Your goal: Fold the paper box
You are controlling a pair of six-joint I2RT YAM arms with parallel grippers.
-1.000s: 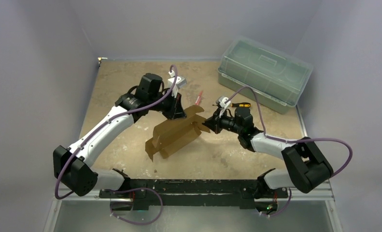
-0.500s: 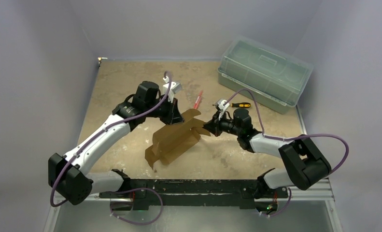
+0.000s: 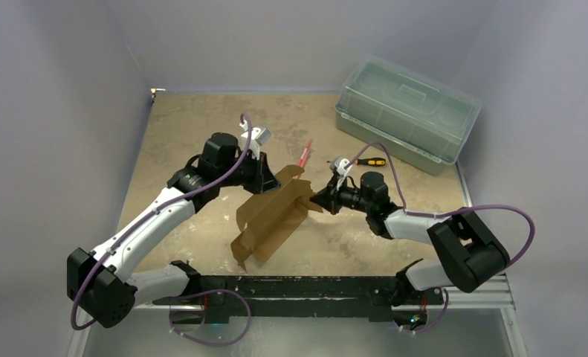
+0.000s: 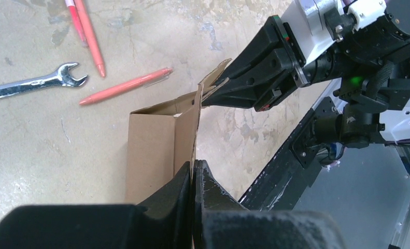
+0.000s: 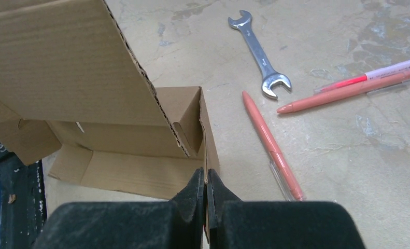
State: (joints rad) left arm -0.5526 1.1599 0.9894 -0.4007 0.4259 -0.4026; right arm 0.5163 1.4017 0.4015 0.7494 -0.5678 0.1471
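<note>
1. The paper box (image 3: pixel 270 220), at the centre of the frame, is partly folded and slants more steeply than a second ago.
2. The left gripper (image 3: pixel 273 181) pinches its upper flap and has shifted slightly left.
3. The right gripper (image 3: pixel 320 199) pinches its right flap.

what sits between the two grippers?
The paper box: left gripper and right gripper each pinch its far end. Top external view shows it.

We can read no word, label, brand or number anywhere. Ahead and slightly to the left of the right pincer (image 5: pixel 206 179), a pen (image 5: pixel 394 68) carries a pale band of fine print, too small for us to make out.
</note>
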